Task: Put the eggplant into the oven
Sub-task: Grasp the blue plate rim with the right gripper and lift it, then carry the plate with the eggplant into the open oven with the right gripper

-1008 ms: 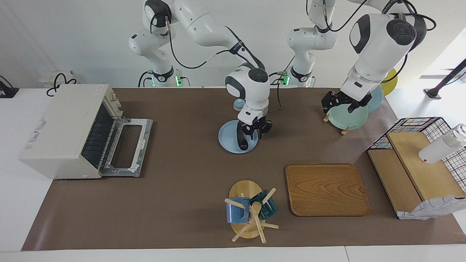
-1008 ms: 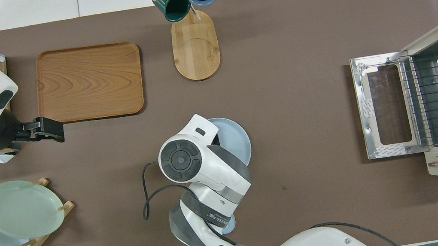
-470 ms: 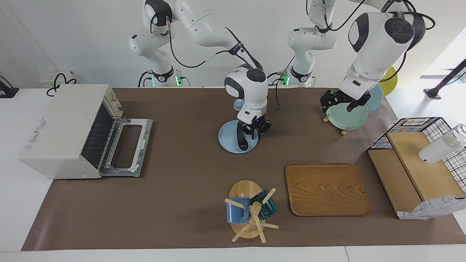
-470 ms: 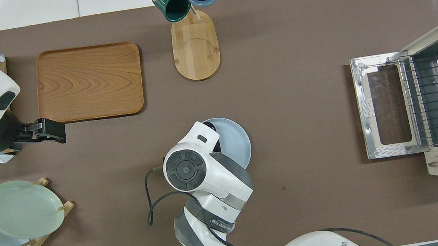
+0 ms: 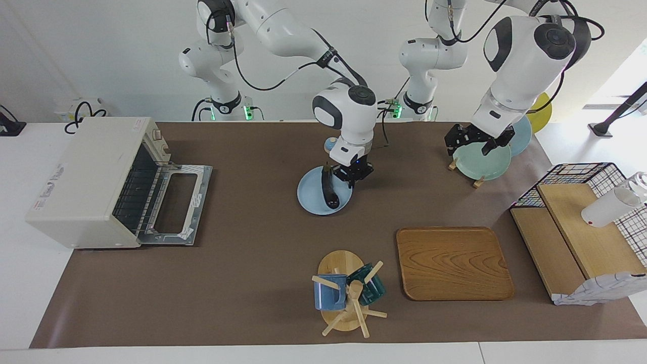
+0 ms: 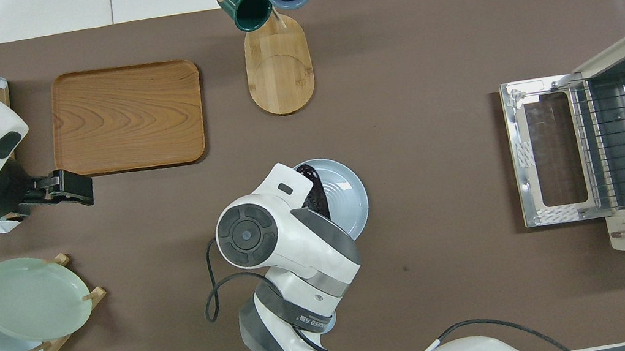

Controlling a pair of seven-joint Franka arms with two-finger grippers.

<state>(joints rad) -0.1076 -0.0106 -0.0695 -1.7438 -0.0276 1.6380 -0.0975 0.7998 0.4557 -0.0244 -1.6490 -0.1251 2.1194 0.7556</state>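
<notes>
Right hand (image 5: 349, 174) closing on blue plate's rim; dark eggplant lies on plate beside hand. Oven (image 5: 96, 177) well off toward right arm's end of desk (image 5: 252, 263), door down, rack bare. Left hand (image 5: 470, 141) waits above green plate (image 5: 485, 162); grip state: open. Advice: let go of plate, grip eggplant, lift clear of plate rim, carry level, enter oven low over door, release on rack.

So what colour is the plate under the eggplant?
Pale blue. The plate under the eggplant shows best in the facing view.
</notes>
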